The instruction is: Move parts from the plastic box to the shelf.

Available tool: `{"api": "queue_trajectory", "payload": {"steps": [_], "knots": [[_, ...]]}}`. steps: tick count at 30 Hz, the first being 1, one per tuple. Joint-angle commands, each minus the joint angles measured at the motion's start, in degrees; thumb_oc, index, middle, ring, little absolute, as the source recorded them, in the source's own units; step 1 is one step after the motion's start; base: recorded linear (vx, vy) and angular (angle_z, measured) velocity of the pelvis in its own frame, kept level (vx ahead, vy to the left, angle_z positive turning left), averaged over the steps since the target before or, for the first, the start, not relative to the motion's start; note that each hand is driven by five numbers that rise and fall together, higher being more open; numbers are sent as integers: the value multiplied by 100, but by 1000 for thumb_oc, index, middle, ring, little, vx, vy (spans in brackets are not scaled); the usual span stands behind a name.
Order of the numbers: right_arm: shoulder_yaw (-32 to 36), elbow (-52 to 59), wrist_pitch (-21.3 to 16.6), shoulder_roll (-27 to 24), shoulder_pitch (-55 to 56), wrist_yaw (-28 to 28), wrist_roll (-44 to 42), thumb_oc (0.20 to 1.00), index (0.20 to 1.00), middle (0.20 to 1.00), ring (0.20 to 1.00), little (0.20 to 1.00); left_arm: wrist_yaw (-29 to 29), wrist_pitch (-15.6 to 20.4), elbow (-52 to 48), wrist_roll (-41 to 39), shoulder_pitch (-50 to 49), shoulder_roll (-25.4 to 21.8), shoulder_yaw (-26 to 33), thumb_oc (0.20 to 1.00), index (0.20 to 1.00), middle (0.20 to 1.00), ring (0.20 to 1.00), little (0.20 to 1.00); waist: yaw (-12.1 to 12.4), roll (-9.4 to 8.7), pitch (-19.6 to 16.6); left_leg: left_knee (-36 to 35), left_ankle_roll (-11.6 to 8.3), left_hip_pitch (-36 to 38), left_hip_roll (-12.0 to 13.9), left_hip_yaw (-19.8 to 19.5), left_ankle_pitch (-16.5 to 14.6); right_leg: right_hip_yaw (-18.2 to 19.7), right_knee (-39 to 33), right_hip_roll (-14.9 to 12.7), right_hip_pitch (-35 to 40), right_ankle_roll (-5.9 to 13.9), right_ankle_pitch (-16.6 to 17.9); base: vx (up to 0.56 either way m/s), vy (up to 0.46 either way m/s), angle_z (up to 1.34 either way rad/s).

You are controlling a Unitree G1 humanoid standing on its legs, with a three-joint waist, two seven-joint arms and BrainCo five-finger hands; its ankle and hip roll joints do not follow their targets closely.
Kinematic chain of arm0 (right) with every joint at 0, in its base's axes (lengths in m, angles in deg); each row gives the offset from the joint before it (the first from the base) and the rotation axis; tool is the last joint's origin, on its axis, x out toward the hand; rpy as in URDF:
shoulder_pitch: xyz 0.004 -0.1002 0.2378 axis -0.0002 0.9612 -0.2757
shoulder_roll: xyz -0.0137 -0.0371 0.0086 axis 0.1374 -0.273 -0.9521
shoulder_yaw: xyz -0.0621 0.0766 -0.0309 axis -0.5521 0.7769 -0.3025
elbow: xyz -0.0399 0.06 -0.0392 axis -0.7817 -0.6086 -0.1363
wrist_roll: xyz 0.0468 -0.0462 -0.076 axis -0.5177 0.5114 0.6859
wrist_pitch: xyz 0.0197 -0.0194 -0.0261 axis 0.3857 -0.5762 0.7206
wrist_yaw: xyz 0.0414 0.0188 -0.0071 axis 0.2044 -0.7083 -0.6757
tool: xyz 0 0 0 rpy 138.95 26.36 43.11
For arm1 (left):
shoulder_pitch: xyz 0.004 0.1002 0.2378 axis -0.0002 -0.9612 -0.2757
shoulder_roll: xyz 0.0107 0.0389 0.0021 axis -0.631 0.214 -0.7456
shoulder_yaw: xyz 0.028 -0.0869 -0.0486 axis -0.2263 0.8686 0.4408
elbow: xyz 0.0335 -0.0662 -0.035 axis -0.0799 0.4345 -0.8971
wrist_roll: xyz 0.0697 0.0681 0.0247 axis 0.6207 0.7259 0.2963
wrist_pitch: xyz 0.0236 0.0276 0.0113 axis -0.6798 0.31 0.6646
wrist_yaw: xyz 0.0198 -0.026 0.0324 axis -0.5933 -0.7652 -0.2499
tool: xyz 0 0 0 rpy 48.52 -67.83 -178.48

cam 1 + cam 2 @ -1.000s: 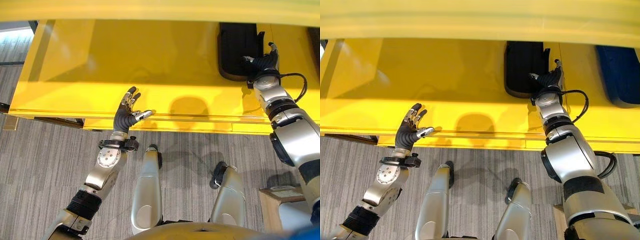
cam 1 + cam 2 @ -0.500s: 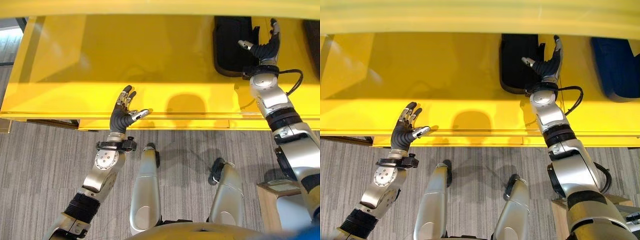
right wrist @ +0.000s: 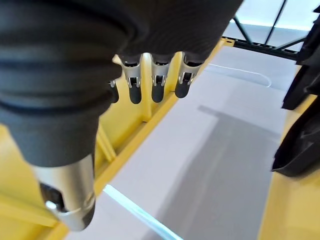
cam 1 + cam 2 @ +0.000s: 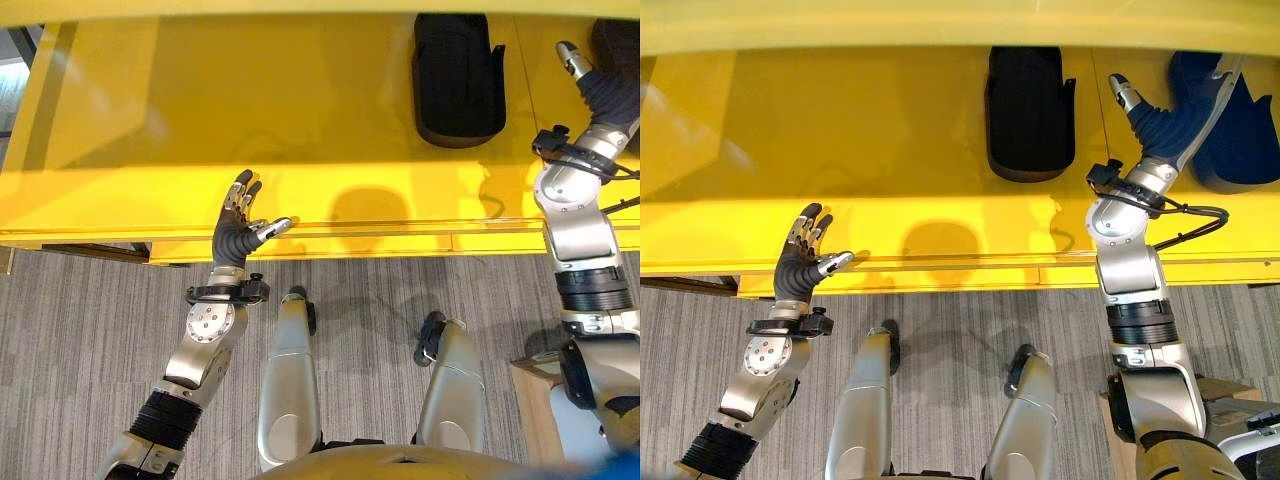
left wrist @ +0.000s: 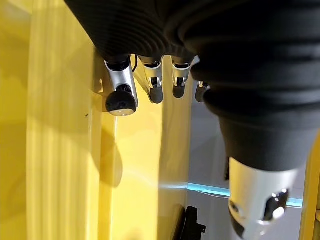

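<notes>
Yellow shelf (image 4: 890, 170): broad painted board, carrying the parts and running past both robot hands.
Black part (image 4: 1028, 112): lies flat on the shelf, now well clear of the right robot hand and to its left; a second ago the fingers were on its near right edge, half a second ago just beside it.
Right robot hand (image 4: 1168, 118): fingers straight and spread, holding nothing; it has let go and swung away to the right, and now sits over the shelf in front of the blue part.
Blue part (image 4: 1240, 130): dark blue, lying on the shelf just behind and to the right of the right robot hand; whether they touch I cannot tell.
Left robot hand (image 4: 238, 226): fingers apart and relaxed, empty, hovering at the shelf's front edge much as before.
Meaning for the task: the black part looks delivered and released, so this placement seems finished.
Likely next need: another part from the plastic box, judging by the empty hands.
</notes>
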Motion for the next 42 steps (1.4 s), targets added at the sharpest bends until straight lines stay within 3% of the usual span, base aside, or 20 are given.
{"api": "queue_trajectory", "payload": {"steps": [1, 3, 6, 8, 13, 18, 22, 25, 32, 33, 34, 35, 36, 38, 40, 42], "knots": [[311, 362, -487, 28, 101, 123, 201, 1000, 1000, 1000, 1000, 1000, -77, -286, 446, 82, -14, 29, -98, 1000, 1000, 1000, 1000, 1000, -130, -41, 44, -157, 54, 169, 182, 20, -1, -42, 39, 155, 374, -180, -117, 0, 0, 0], [133, 1065, -1010, 386, 1044, 689, -266, 1000, 1000, 1000, 1000, 1000, 35, -287, 440, 55, -138, 57, -78, 1000, 1000, 1000, 1000, 1000, -196, -107, -58, -400, 48, 469, 219, 59, 55, -87, -293, 199, 703, -126, 27, 61, -8, 0], [-26, 1307, -1180, 442, 1495, 998, -388, 1000, 1000, 1000, 1000, 1000, 107, -268, 440, 61, -243, 71, -77, 1000, 1000, 1000, 1000, 1000, -215, -149, -122, -590, 43, 706, 235, 76, 110, -126, -543, 242, 952, -87, 150, 53, -4, -2], [-213, 1551, -1400, 423, 2060, 1488, -644, 1000, 1000, 1000, 1000, 1000, 241, -236, 463, 81, -368, 49, -25, 1000, 1000, 1000, 1000, 1000, -266, -213, -267, -1038, 57, 1184, 260, 144, 240, -161, -1145, 325, 1451, 4, 410, 122, 6, -9], [-404, 1467, -1477, 436, 2659, 2010, -1140, 1000, 1000, 1000, 1000, 1000, 388, -213, 547, 115, -555, 62, 84, 1000, 1000, 1000, 1000, 1000, -340, -274, -486, -1962, 104, 2054, 240, 385, 533, -160, -2139, 377, 2256, 150, 833, 106, 42, -14], [-517, 1228, -1488, 488, 3453, 2732, -1754, 1000, 1000, 1000, 1000, 1000, 587, -211, 716, 186, -680, 203, 251, 1000, 1000, 1000, 1000, 1000, -456, -356, -977, -3317, 54, 2955, 136, 677, 962, -336, -3544, 389, 3100, 310, 1396, 110, 62, -12], [-485, 1170, -1399, 468, 3862, 2954, -1699, 1000, 1000, 1000, 1000, 1000, 683, -210, 714, 243, -840, 282, 327, 1000, 1000, 1000, 1000, 1000, -498, -395, -1253, -3964, 47, 3346, -10, 859, 1152, -416, -4057, 359, 3411, 424, 1790, 81, 73, -1], [-464, 900, -1269, 649, 4094, 2962, -1615, 1000, 1000, 1000, 1000, 1000, 723, -236, 708, 369, -927, 398, 349, 1000, 1000, 1000, 1000, 1000, -527, -432, -1563, -4748, 106, 3822, -260, 1097, 1363, -555, -4325, 177, 3553, 605, 2277, 95, 171, 3], [-506, 848, -1220, 753, 4223, 3018, -1530, 1000, 1000, 1000, 1000, 1000, 783, -195, 652, 618, -986, 349, 335, 1000, 1000, 1000, 1000, 1000, -500, -551, -1577, -4657, 335, 3911, -653, 1197, 1085, -401, -4332, -154, 3558, 678, 2900, 25, 155, -8], [-535, 809, -1212, 768, 4202, 3026, -1519, 1000, 1000, 1000, 1000, 1000, 794, -196, 705, 680, -926, 333, 297, 1000, 1000, 1000, 1000, 1000, -513, -562, -1564, -4648, 400, 3898, -742, 1206, 1046, -331, -4301, -220, 3494, 678, 3054, -33, 250, 1], [-579, 817, -1197, 784, 4183, 3053, -1507, 1000, 1000, 1000, 1000, 1000, 780, -180, 716, 779, -786, 289, 237, 1000, 1000, 1000, 1000, 1000, -568, -561, -1517, -4760, 454, 3859, -850, 1251, 1090, -187, -4313, -296, 3334, 678, 3463, -31, 190, 0], [-579, 817, -1197, 784, 4182, 3053, -1507, 1000, 1000, 1000, 1000, 1000, 780, -179, 717, 779, -784, 289, 236, 1000, 1000, 1000, 1000, 1000, -563, -562, -1520, -4763, 454, 3858, -851, 1256, 1091, -180, -4314, -296, 3327, 678, 3465, -78, 216, -12], [-592, 888, -1229, 785, 4164, 3046, -1452, 1000, 1000, 1000, 1000, 1000, 748, -127, 717, 860, -585, 243, 169, 1000, 1000, 1000, 1000, 1000, -636, -516, -1501, -4927, 469, 3781, -911, 1319, 1142, -163, -4496, -325, 3128, 678, 3832, -47, 99, -22], [-668, 872, -1226, 812, 4086, 3008, -1416, 1000, 1000, 1000, 1000, 1000, 668, -98, 751, 872, -429, 251, 159, 1000, 1000, 1000, 1000, 1000, -660, -466, -1451, -4993, 465, 3771, -870, 1445, 1135, -265, -4614, -299, 2983, 678, 4002, -73, 124, -50], [-739, 897, -1252, 835, 4025, 3011, -1499, 1000, 1000, 1000, 1000, 1000, 598, -95, 811, 856, -388, 257, 207, 1000, 1000, 1000, 1000, 1000, -679, -410, -1366, -4910, 524, 3780, -776, 1630, 1086, -316, -4431, -201, 2884, 678, 3689, -71, 133, -83], [-858, 931, -1290, 788, 3990, 3053, -1545, 1000, 1000, 1000, 1000, 1000, 537, -78, 859, 784, -394, 268, 270, 1000, 1000, 1000, 1000, 1000, -610, -300, -1297, -4826, 552, 3860, -631, 1820, 950, -586, -4007, -113, 2988, 678, 3008, -30, 178, -65]]}}
